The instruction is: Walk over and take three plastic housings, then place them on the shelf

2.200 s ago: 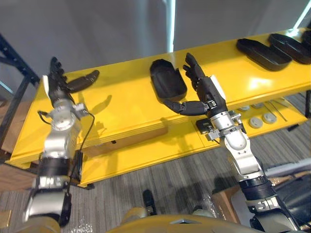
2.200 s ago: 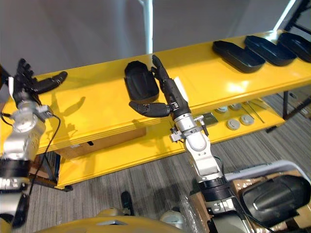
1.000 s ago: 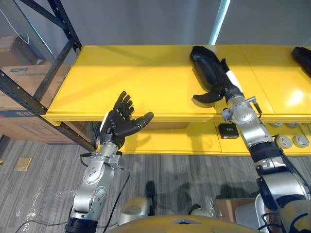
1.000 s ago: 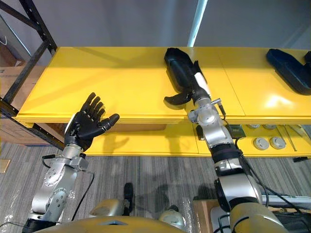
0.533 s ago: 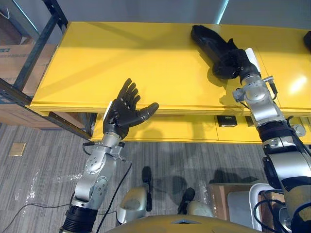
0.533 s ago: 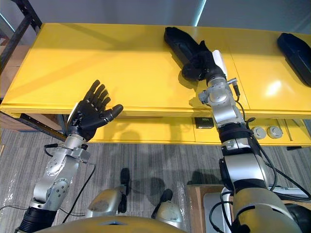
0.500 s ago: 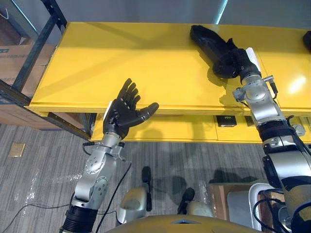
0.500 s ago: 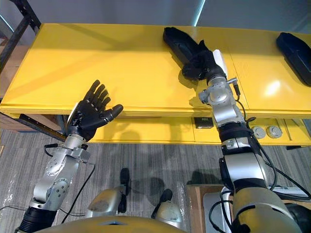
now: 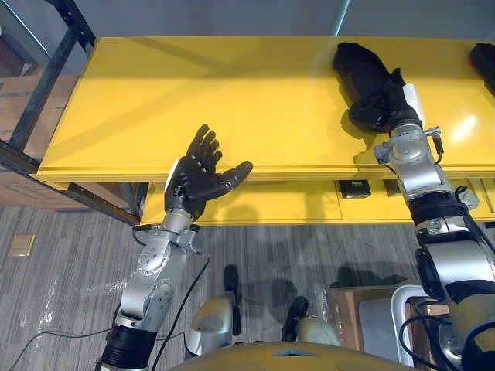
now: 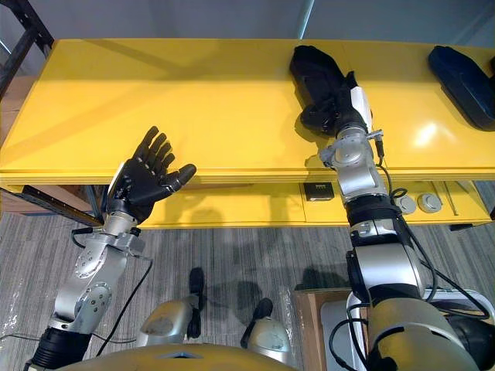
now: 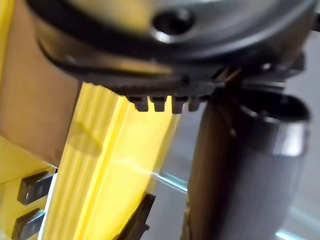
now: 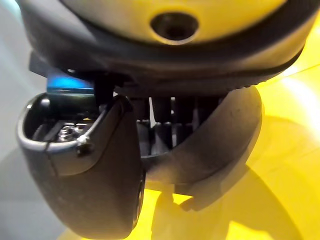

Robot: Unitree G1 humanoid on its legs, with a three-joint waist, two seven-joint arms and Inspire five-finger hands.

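Note:
A black plastic housing [image 9: 357,68] lies on the yellow table [image 9: 232,100], towards its right side. My right hand [image 9: 380,107] rests on the housing's near end with its fingers curled over it. In the right wrist view the housing's dark shell [image 12: 87,185] sits inside the hand's curl. My left hand [image 9: 198,175] hovers open, palm sideways, in front of the table's near edge and holds nothing. A second black housing [image 10: 462,73] lies at the table's far right.
A dark metal rack [image 9: 48,68] stands at the table's left end, with cardboard boxes behind it. On the lower yellow shelf sit a small black box [image 9: 354,186] and round grey parts [image 10: 428,202]. Grey carpet runs under the table.
The camera has shifted. My right hand's fingers, straight a second ago, have curled down over the housing's near end. The left hand holds the same open pose.

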